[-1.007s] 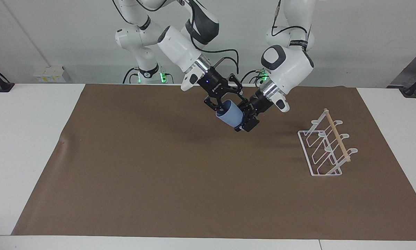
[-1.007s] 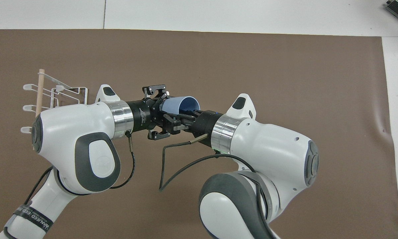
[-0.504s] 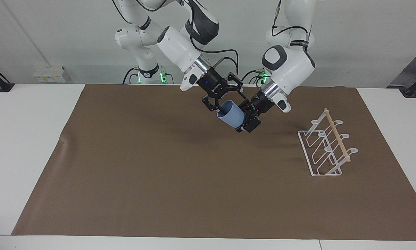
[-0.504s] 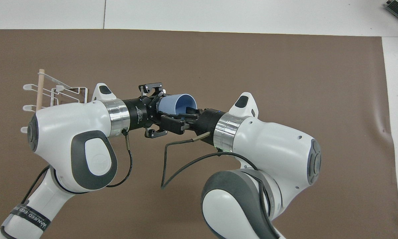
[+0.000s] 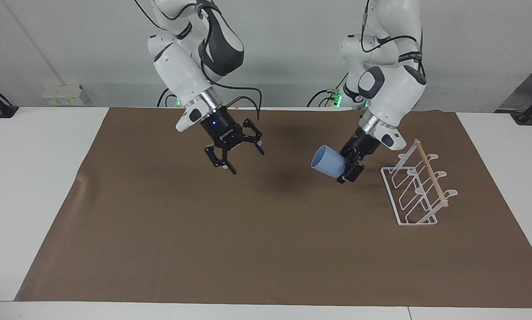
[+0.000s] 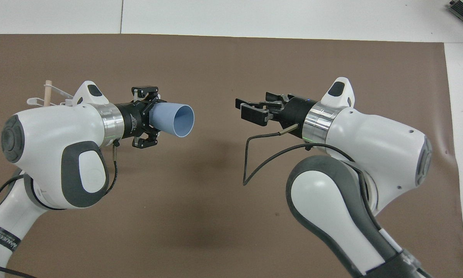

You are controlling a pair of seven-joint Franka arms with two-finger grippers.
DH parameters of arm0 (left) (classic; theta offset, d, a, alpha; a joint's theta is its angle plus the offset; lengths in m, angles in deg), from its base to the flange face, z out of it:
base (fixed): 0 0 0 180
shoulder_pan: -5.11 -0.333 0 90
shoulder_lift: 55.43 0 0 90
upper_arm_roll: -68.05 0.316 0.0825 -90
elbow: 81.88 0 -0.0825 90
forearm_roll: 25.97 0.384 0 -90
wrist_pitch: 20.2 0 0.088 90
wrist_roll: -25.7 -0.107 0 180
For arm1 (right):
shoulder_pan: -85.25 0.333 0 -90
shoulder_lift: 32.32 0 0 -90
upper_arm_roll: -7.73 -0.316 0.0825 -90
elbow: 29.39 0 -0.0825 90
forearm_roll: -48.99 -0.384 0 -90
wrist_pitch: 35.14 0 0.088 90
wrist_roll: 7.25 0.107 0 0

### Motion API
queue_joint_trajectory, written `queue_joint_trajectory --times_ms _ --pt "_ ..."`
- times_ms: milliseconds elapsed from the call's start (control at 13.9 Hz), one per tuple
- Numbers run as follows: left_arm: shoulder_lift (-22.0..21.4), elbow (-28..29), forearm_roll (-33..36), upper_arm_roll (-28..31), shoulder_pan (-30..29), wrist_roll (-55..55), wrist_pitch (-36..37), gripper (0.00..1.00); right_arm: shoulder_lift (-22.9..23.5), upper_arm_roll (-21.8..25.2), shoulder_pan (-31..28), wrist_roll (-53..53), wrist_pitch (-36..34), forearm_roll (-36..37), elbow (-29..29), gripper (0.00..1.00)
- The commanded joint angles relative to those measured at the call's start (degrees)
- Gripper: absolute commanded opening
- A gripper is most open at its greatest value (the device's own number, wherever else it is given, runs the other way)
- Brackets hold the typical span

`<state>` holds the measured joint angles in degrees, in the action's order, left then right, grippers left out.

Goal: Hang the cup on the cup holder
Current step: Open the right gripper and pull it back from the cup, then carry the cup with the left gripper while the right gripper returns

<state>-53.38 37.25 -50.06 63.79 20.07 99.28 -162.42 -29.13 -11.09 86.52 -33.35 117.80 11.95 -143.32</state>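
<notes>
The light-blue cup (image 5: 328, 162) lies on its side in the air, gripped at its base by my left gripper (image 5: 347, 170), with its mouth pointing toward the right arm's end of the table. In the overhead view the cup (image 6: 174, 120) sticks out of the left gripper (image 6: 148, 122). The white wire cup holder (image 5: 419, 192) with its wooden dowel stands on the mat at the left arm's end, close beside the left gripper and apart from it. In the overhead view the cup holder (image 6: 48, 92) is mostly hidden under the left arm. My right gripper (image 5: 243, 161) (image 6: 251, 109) is open and empty above the mat's middle.
A brown mat (image 5: 204, 231) covers most of the white table (image 5: 30, 186). A black cable (image 6: 262, 154) loops from the right wrist.
The right gripper let go of the cup and drew back toward its own end. The left gripper kept the cup and carried it toward the cup holder.
</notes>
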Motion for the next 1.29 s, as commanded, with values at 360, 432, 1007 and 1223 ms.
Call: queue_joint_trajectory --times_ms 360,432,1007,1223 --pt "1.11 -7.6 38.36 -0.14 -2.4 11.22 15.64 0.0 0.42 -0.34 -16.19 1.74 -12.2 29.36 0.64 1.0" --pt "1.02 -7.6 44.5 -0.14 -2.4 12.88 16.78 0.0 0.24 -0.25 -17.95 5.23 -15.79 33.56 0.73 1.0" --pt "0.76 -9.27 78.47 0.03 -2.92 23.8 23.03 0.0 -3.36 -0.51 -19.99 32.68 -39.27 46.79 0.64 1.0" --pt "0.76 -10.15 86.64 0.03 -2.83 23.89 24.44 0.0 -4.07 -0.43 -20.78 32.52 -41.05 46.62 -0.33 1.0"
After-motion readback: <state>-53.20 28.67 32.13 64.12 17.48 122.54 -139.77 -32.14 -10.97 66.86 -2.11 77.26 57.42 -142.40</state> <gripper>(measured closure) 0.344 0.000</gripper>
